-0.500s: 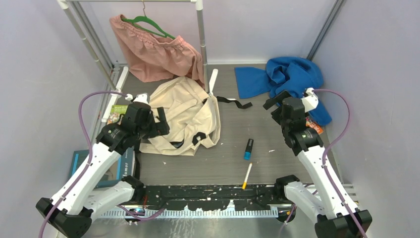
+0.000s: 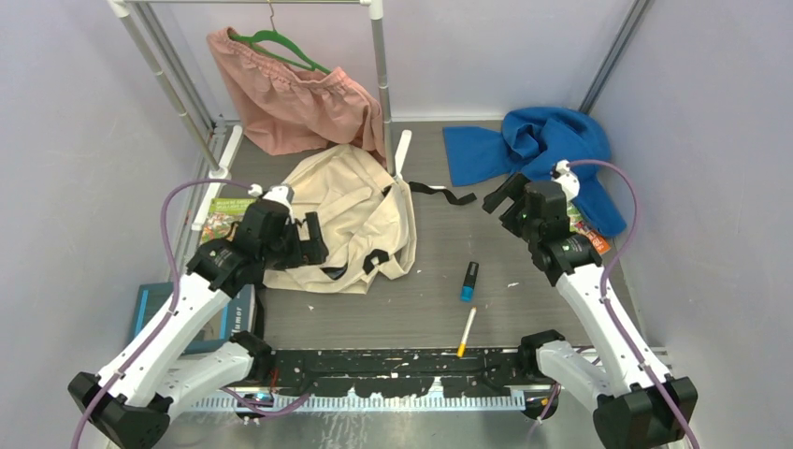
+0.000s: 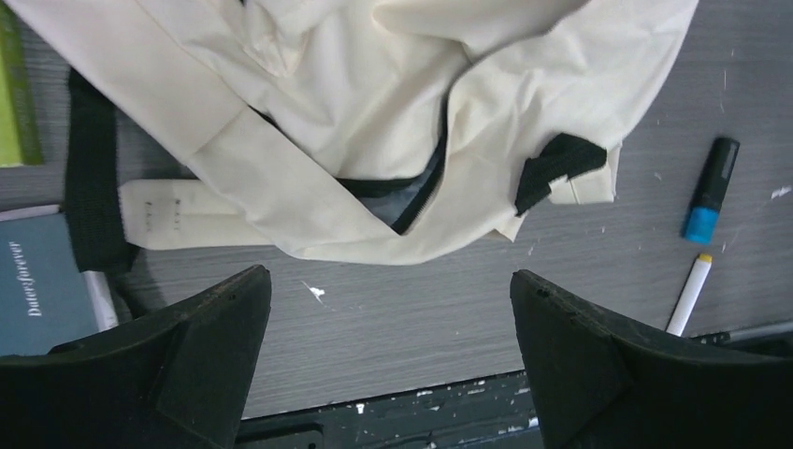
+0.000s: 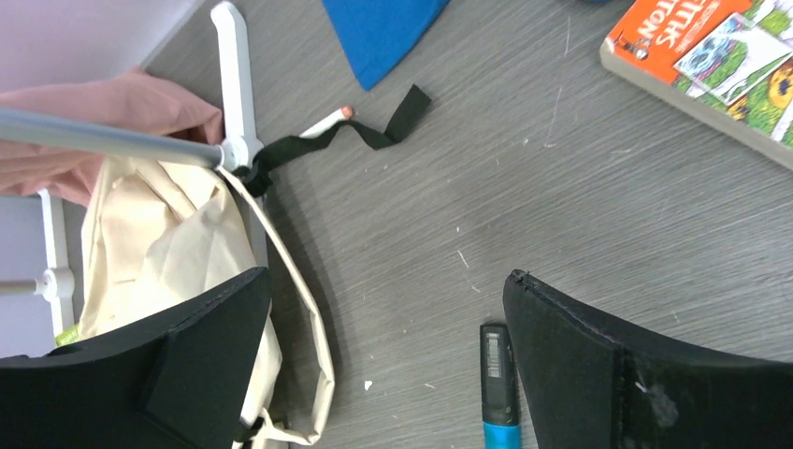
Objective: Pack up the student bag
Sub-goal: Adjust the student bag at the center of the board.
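Lying limp just ahead of the wide-open, empty jaws of the left gripper (image 3: 388, 290), the cream-beige soft fabric backpack (image 3: 374, 94) looked light and floppy, best pinched at its black-edged zipper mouth (image 3: 416, 192) nearest those jaws, while the right gripper (image 4: 388, 290), equally open and empty, had the bag off beside one jaw.

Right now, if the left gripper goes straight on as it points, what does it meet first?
Probably the near hem of the student bag, or bare table just short of it; depth is unclear.

The student bag (image 2: 348, 213) is matt cloth, the table (image 2: 528, 295) wood-grained
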`<state>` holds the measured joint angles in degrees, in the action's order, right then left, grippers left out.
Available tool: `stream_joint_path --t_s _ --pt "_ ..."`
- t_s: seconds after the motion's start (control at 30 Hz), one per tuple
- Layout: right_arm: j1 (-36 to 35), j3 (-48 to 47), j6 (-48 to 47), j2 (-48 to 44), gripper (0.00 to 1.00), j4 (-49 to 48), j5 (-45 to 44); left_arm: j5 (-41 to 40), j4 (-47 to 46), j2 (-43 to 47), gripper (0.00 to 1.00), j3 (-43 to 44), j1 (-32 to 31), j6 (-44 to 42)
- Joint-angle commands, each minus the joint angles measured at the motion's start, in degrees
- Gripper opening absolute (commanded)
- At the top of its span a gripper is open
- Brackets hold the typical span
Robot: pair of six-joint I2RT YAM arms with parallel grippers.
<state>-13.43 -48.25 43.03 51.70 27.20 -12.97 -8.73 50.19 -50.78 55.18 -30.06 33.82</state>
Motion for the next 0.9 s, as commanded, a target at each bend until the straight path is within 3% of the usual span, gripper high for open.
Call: stream_joint_path --t_s 0.0,0.17,0.27,0.4,0.53,0.67,0.8,0.87 --pt "-0.12 -2.15 -0.67 2.07 1.00 -1.01 5.39 2.40 -4.01 -1.10 1.00 -1.77 -4.51 1.26" --pt "-2.02 -0.58 1.58 5.20 1.00 -5.42 14.35 3.19 -8.04 -3.31 1.00 -4.15 -11.73 5.98" --pt "-11.81 -1.06 2.23 8.72 1.00 -8.08 12.04 5.87 -11.40 -4.57 1.00 -6.11 -12.12 7.79" --pt "-25.01 -5.30 2.84 16.90 1.00 -10.87 8.89 0.97 -9.77 -5.14 0.99 -4.81 -12.04 8.01" --pt "-28.58 -5.43 4.46 24.62 1.00 -15.01 7.65 -1.73 -4.87 -6.02 0.98 -1.11 -9.78 7.52" --pt "-28.66 -5.01 5.59 30.92 0.99 -20.91 9.53 5.70 -5.75 -4.24 0.97 -1.75 -2.25 7.70" --pt "-28.64 -5.15 7.22 36.81 0.88 -26.13 11.17 7.29 -6.41 -2.58 0.96 -3.13 1.15 7.92" --pt "-28.63 -5.35 7.66 38.55 0.71 -26.92 12.07 7.15 -6.09 -2.64 0.95 -3.08 1.24 7.88"
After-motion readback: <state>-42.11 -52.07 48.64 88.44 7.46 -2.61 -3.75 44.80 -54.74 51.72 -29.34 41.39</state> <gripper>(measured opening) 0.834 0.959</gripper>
